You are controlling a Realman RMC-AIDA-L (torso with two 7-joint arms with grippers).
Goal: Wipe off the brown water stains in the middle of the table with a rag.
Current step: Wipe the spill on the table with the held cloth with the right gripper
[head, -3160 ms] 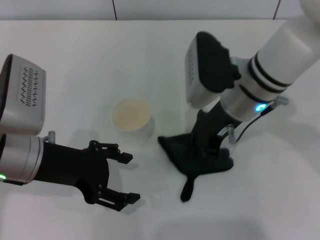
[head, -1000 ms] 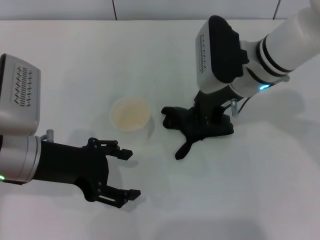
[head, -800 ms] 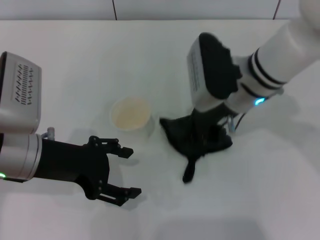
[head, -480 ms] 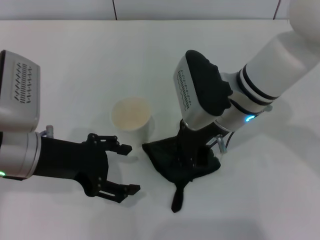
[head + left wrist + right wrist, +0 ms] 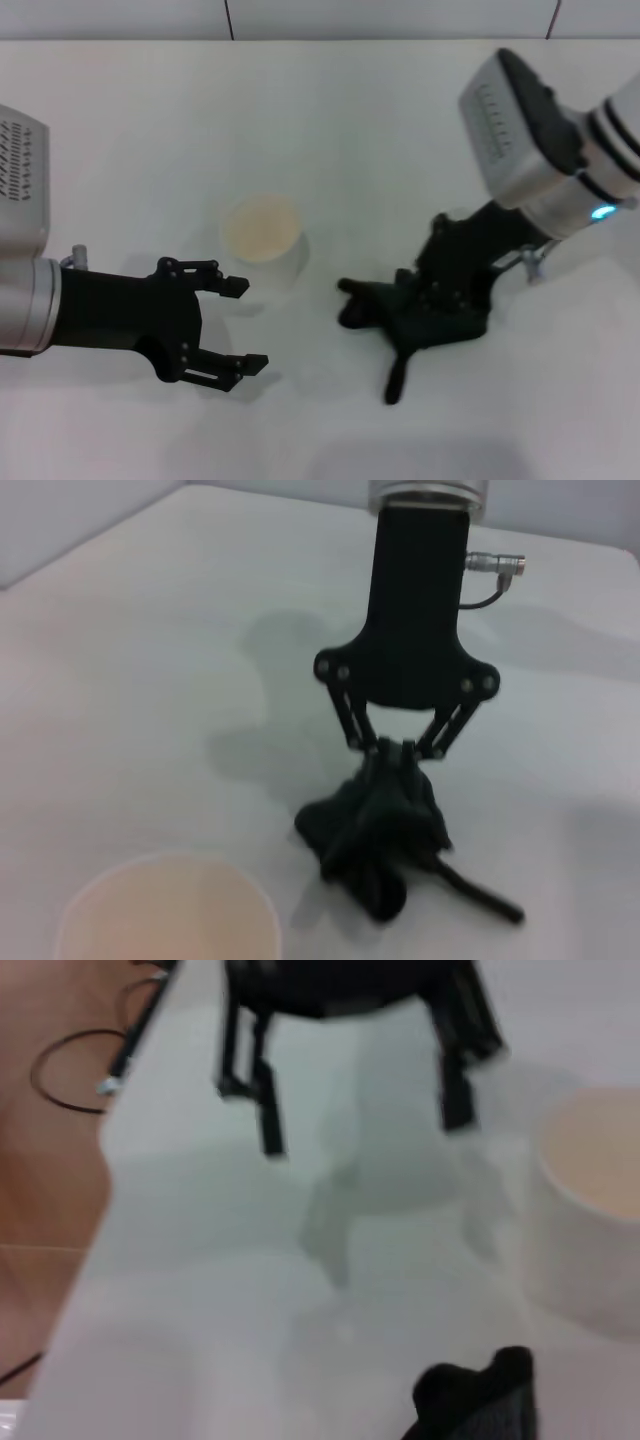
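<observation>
Head view: the right gripper (image 5: 432,300) pinches the bunched rag (image 5: 415,318) against the table (image 5: 330,110), right of the cup (image 5: 265,240). No brown stain shows, so wiping looks nearly finished. The left gripper (image 5: 238,325) hovers spread.

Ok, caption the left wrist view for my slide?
Right gripper pinches the bunched rag on the table beside the cup.

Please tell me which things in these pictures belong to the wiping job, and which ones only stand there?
Job: the rag, pinched by the right gripper; the table being wiped. No brown stain is visible.

Only there: the paper cup; the left gripper, open and holding nothing, near the cup.
</observation>
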